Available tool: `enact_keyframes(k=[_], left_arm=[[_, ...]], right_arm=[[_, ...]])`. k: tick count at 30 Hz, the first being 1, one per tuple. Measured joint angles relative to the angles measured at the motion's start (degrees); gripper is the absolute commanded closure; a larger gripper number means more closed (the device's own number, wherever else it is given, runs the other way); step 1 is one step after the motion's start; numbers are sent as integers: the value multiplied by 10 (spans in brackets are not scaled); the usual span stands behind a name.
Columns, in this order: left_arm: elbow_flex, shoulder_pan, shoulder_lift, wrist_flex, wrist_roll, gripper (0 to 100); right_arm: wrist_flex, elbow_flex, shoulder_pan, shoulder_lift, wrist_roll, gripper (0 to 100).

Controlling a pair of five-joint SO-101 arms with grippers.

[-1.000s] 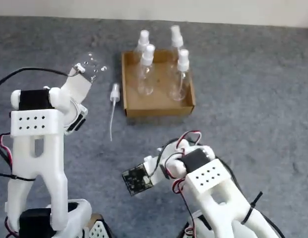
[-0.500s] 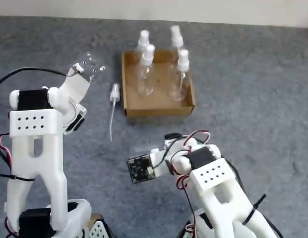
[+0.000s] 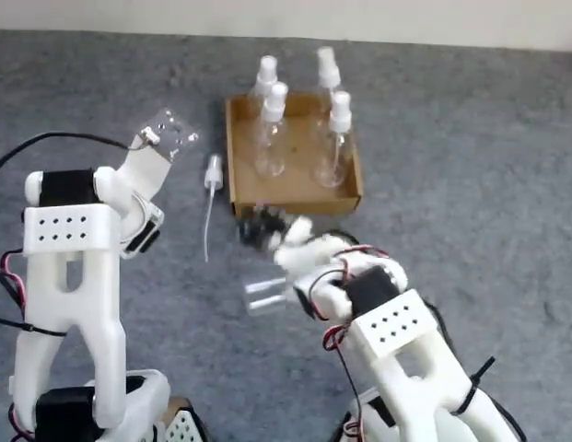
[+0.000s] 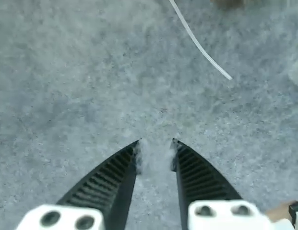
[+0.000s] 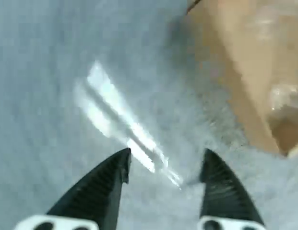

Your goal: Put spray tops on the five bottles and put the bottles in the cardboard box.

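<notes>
Four capped bottles [image 3: 270,138] stand in the cardboard box [image 3: 295,204], and the last bottle [image 5: 122,124] lies uncapped on the carpet [image 3: 470,184] under the spread, empty right end effector [image 5: 165,158], which should next pinch it for the loose spray top [image 3: 212,173].

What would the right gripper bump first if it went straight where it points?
Probably the clear bottle lying on the carpet, just ahead of the open right gripper, though depth is hard to judge.
</notes>
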Motion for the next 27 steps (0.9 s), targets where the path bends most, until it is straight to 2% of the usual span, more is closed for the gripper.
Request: enact_keyframes(k=[4, 6, 10, 18, 27], left_arm=[[9, 0, -1, -3, 0, 933], [9, 0, -1, -3, 0, 933], [11, -8, -1, -3, 0, 933], [11, -11, -1, -3, 0, 933], [11, -11, -1, -3, 0, 933]], right_arm=[[0, -44, -11, 0, -297, 863], [-5, -48, -8, 1, -387, 816], [-11, -48, 10, 40, -441, 698], [-11, -54, -15, 156, -718, 721], [-56, -73, -38, 159, -845, 721]])
